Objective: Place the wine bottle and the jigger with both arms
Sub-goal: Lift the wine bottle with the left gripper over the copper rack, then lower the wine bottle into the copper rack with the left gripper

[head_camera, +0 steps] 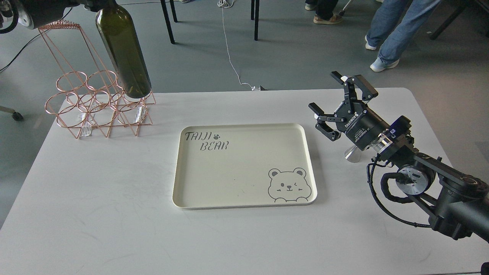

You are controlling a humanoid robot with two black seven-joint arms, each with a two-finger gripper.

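Note:
The wine bottle [124, 53], dark olive green, hangs tilted in the air at the top left, its base just above the copper wire rack [82, 114]. Its neck runs out of the top edge, where dark parts of my left gripper [95, 4] hold it. My right gripper [323, 90] is open and empty above the table, right of the tray. The jigger [352, 154], shiny silver, stands on the table just under the right gripper's wrist, partly hidden by it.
A cream tray [244, 203] with a bear drawing and "TAIJI BEAR" lettering lies empty mid-table. The wire rack stands at the table's back left corner. Chair legs [168, 23] and a person's legs [393, 34] are on the floor beyond the table.

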